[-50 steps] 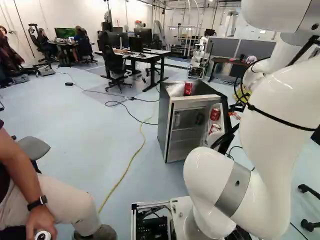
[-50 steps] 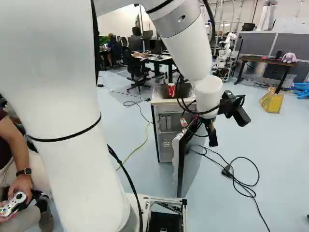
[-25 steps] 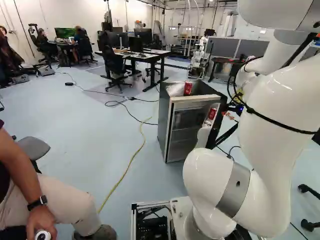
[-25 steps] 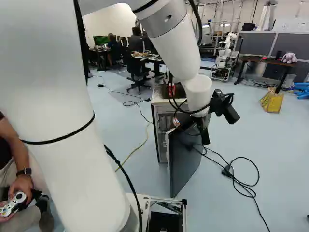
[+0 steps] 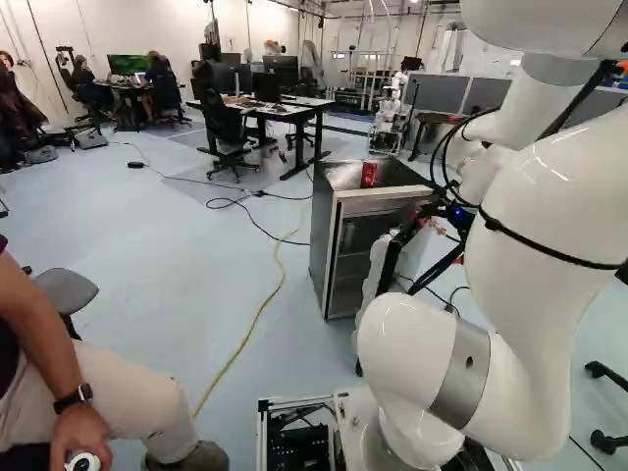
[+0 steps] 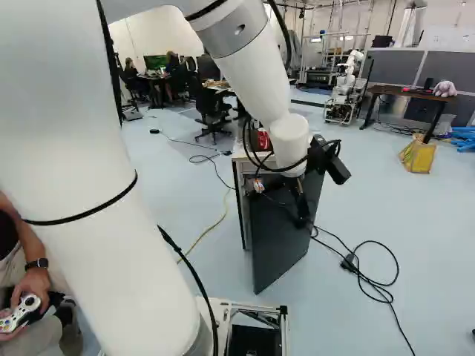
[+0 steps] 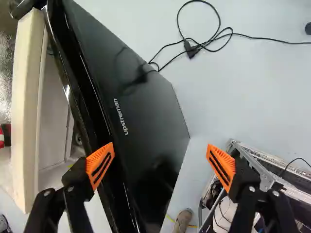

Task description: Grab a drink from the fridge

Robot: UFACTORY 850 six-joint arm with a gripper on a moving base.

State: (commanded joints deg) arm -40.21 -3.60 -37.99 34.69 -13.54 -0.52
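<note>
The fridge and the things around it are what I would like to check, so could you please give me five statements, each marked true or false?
1. The end effector is open. True.
2. The fridge door is fully closed. False: it stands partly open.
3. A red can is on top of the fridge. True.
4. The end effector is gripping a can. False: it grips nothing.
5. A yellow cable lies on the floor. True.
</note>
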